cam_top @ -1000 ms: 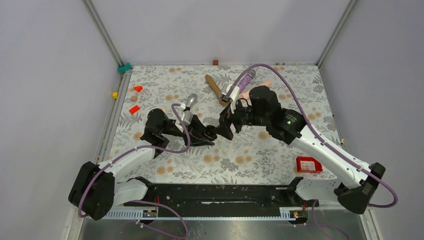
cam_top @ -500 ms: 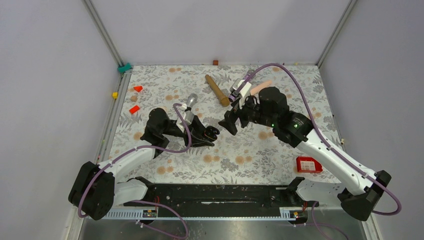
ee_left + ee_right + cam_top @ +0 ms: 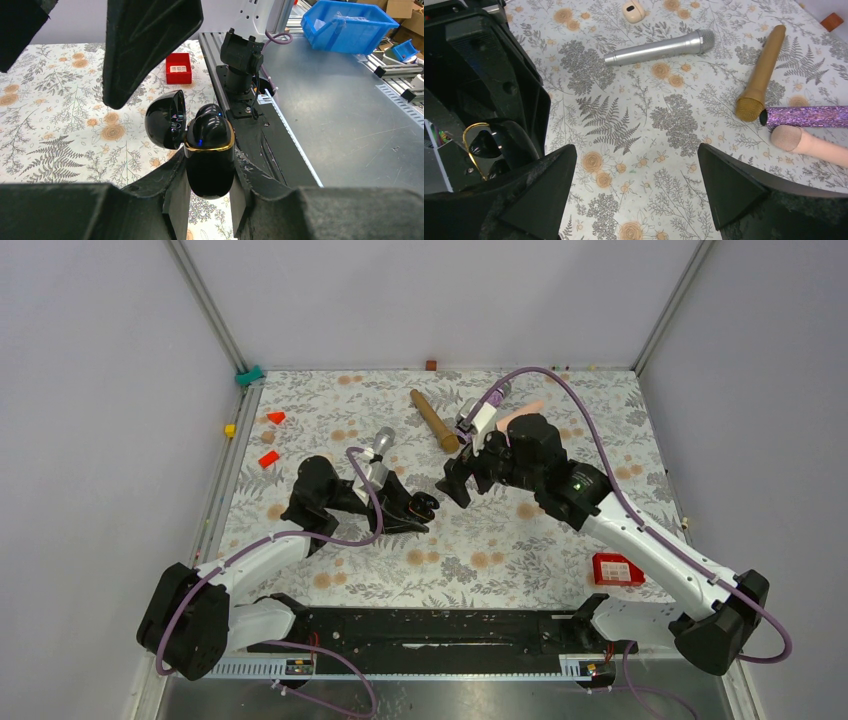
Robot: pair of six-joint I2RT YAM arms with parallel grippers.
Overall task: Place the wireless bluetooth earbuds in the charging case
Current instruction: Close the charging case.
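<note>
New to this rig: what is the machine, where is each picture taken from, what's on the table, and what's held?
Two robot arms are bolted at the near edge of the table. One picture looks down from above and behind them; the other two come from a camera on each wrist. The left arm has its jaws shut on the black charging case, its lid open. The right arm has open jaws that hold nothing. On the floral surface lie a silver microphone, a gold microphone, a purple microphone, a pink microphone and a red box.
</note>
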